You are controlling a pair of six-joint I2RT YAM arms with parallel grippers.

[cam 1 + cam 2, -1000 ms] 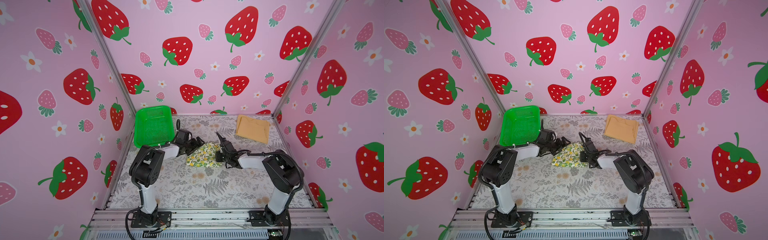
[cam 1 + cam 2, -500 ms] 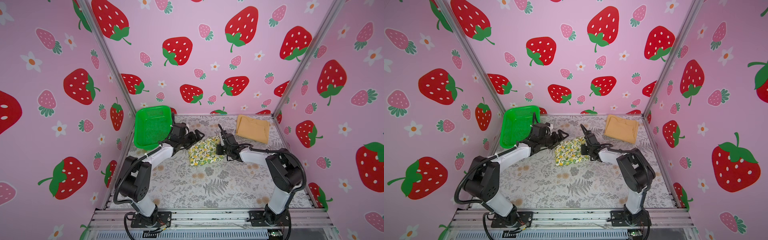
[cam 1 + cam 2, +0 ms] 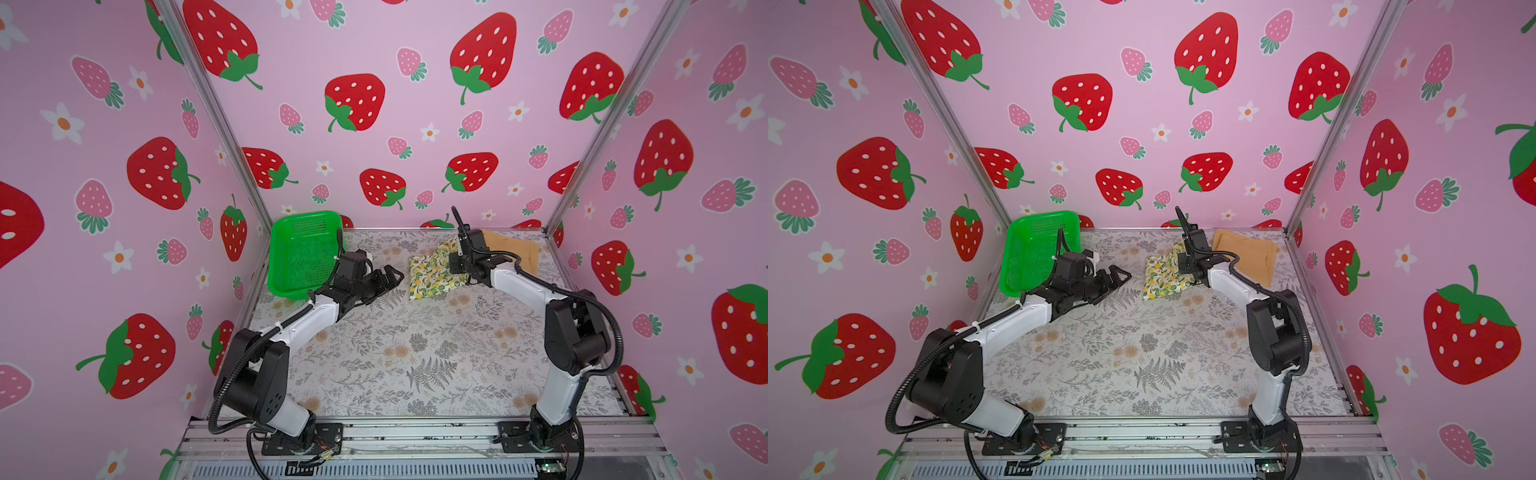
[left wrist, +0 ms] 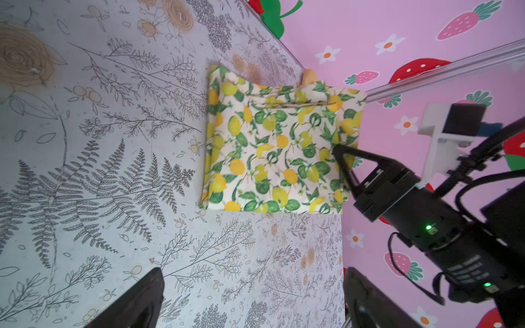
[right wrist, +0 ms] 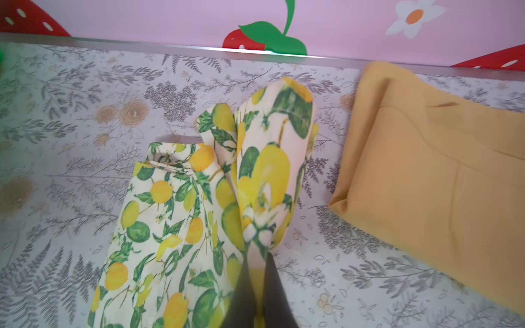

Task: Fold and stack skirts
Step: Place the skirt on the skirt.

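Two skirts, one basket and two grippers, listed by size.

- Floral table [image 3: 395, 353]: bears everything.
- Green mesh basket [image 3: 303, 249]: back corner on the left arm's side.
- Mustard skirt [image 3: 515, 253]: folded flat in the opposite back corner.
- Lemon-print skirt [image 3: 430, 274]: folded, just beside the mustard one. One edge is lifted off the table, and the rest hangs from it.
- Right gripper [image 5: 257, 258]: jaws pinched together on that lifted edge.
- Left gripper [image 3: 392, 276]: jaws wide apart and holding nothing, between the basket and the lemon-print skirt.

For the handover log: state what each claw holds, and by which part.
The right claw is shut on the lemon-print skirt, pinching its lifted edge. The left claw is open, holding nothing.
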